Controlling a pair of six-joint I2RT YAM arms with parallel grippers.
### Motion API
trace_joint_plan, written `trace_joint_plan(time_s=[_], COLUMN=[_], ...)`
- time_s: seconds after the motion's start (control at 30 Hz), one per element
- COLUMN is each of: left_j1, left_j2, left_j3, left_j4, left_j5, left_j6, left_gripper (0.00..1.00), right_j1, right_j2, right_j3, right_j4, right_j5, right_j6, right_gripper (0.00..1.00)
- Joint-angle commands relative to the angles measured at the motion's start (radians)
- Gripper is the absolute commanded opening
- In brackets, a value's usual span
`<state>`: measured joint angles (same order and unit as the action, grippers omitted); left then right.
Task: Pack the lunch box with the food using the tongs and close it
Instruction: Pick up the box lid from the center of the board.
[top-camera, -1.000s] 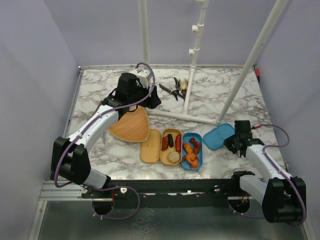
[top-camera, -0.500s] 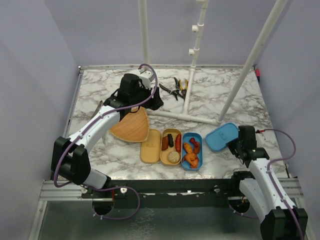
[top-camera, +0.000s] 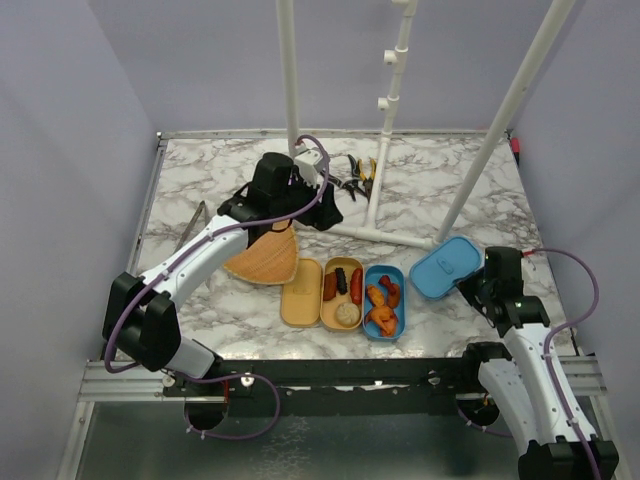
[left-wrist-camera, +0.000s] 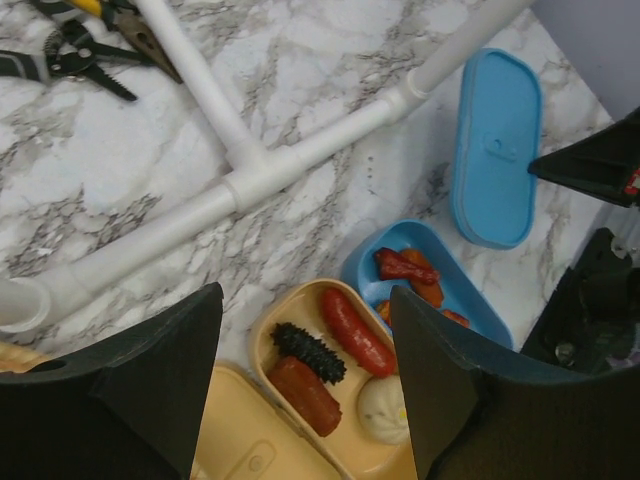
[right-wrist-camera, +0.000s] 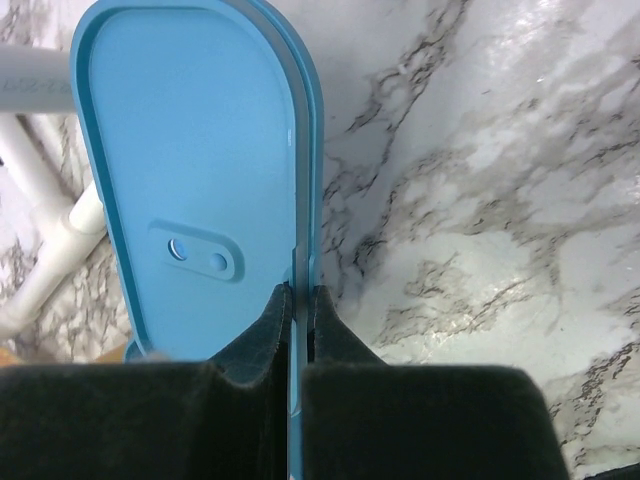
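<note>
The lunch box lies open at the table's front: a yellow tray (top-camera: 347, 268) with its yellow lid (top-camera: 301, 292) and a blue tray (top-camera: 399, 273). Food fills both trays: a red sausage (left-wrist-camera: 355, 332), a dark piece (left-wrist-camera: 310, 352), a brown sausage (left-wrist-camera: 305, 392) and a beige ball (left-wrist-camera: 385, 410) in the yellow one, orange and red bits (left-wrist-camera: 410, 272) in the blue. My right gripper (right-wrist-camera: 298, 290) is shut on the rim of the blue lid (right-wrist-camera: 190, 180), right of the trays (top-camera: 443, 267). My left gripper (left-wrist-camera: 305, 300) hangs open and empty behind the yellow tray. The grey tongs (top-camera: 192, 222) lie at the far left.
A white pipe frame (top-camera: 375, 215) rises from the table behind the trays. Black-and-yellow pliers (top-camera: 352, 178) lie behind it. An orange woven fan-shaped mat (top-camera: 265, 255) sits left of the yellow lid, partly under my left arm.
My left arm has swung right, from over the woven mat toward the pipe frame, uncovering the tongs. My right gripper has lifted the blue lid's rim.
</note>
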<state>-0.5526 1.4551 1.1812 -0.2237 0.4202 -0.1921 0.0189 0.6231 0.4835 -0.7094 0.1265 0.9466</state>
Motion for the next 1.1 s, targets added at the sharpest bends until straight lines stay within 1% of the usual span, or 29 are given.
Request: trace_joint_plan(time_s=[0.0,0.1,0.17,0.23,0.27,0.33,0.4,0.5,0.7,0.87,1.07], left_j1=[-0.032,-0.043,-0.052,-0.062,-0.069,-0.098,-0.141,-0.195,-0.226,-0.250,-0.290], left_j2=[-0.023,-0.065,-0.098,-0.121,-0.127,-0.133,-0.137,-0.126,-0.063,-0.033,0.042], left_j3=[-0.044,-0.122,-0.217,-0.315,-0.350,-0.384,-0.396,-0.400,-0.387,-0.392,-0.328], left_j4=[0.084,0.199,0.351,0.533,0.600,0.665,0.679,0.686,0.695,0.695,0.695], left_j5=[0.103,0.102,0.114,0.123,0.128,0.113,0.073,0.054,0.039,-0.003,-0.020], left_j6=[-0.090,-0.232,-0.377,-0.563,-0.625,-0.704,-0.725,-0.742,-0.773,-0.766,-0.749], left_gripper=[0.69,0.69,0.69,0.70,0.70,0.70,0.70,0.73,0.74,0.74,0.74], right_j1=[0.004,0.004,0.004,0.004,0.004,0.004,0.004,0.004,0.005,0.006,0.006], right_j2=[-0.036,-0.034,-0.013,0.013,0.023,0.045,0.066,0.092,0.140,0.152,0.149], right_j3=[0.021,0.009,0.008,0.010,0.011,0.015,0.019,0.023,0.024,0.033,0.026], right_j4=[-0.018,0.043,0.092,0.149,0.183,0.243,0.294,0.371,0.501,0.537,0.578], right_j5=[-0.138,-0.245,-0.303,-0.361,-0.393,-0.449,-0.490,-0.538,-0.596,-0.633,-0.668], right_j6=[-0.076,-0.112,-0.133,-0.149,-0.154,-0.160,-0.163,-0.158,-0.136,-0.139,-0.138], right_gripper=[0.01,0.01,0.01,0.01,0.01,0.01,0.01,0.01,0.01,0.01,0.01])
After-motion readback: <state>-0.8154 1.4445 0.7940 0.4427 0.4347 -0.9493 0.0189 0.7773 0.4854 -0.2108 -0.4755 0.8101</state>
